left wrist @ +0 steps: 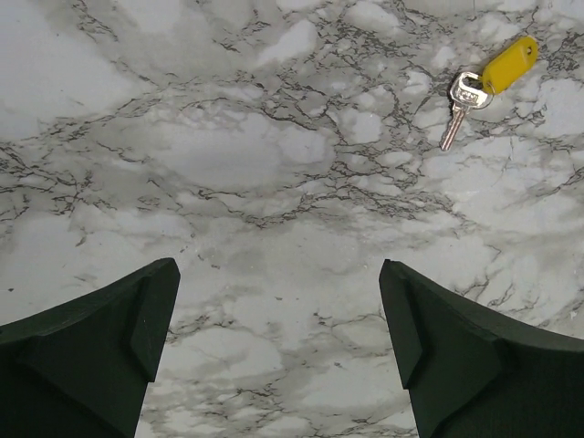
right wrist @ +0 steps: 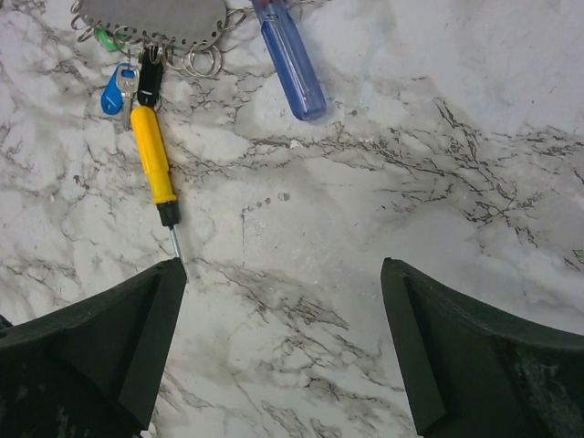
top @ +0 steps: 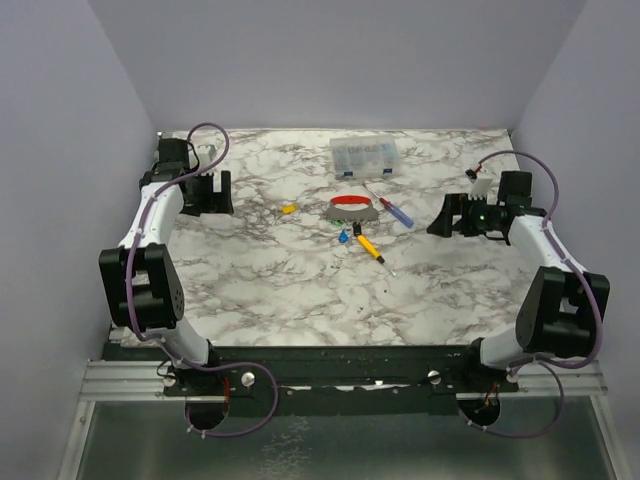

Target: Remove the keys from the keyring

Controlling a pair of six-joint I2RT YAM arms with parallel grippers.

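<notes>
The keyring [top: 352, 208] lies mid-table: a grey tag with a red strap and small metal rings. In the right wrist view the grey tag [right wrist: 151, 16] is at the top edge, with a blue-headed key [right wrist: 113, 91] and a green-headed key [right wrist: 108, 38] hanging from its rings [right wrist: 201, 62]. A yellow-headed key [top: 289, 209] lies alone on the table, left of the keyring; it also shows in the left wrist view [left wrist: 484, 80]. My left gripper [top: 224, 193] [left wrist: 278, 319] is open and empty, left of the yellow key. My right gripper [top: 441, 216] [right wrist: 283, 328] is open and empty, right of the keyring.
A yellow-handled screwdriver [top: 368, 245] [right wrist: 151, 155] lies just below the keyring, its tip by my right gripper's left finger. A red-and-blue-handled screwdriver [top: 389, 206] [right wrist: 290, 62] lies to the keyring's right. A clear parts box [top: 365, 155] stands at the back.
</notes>
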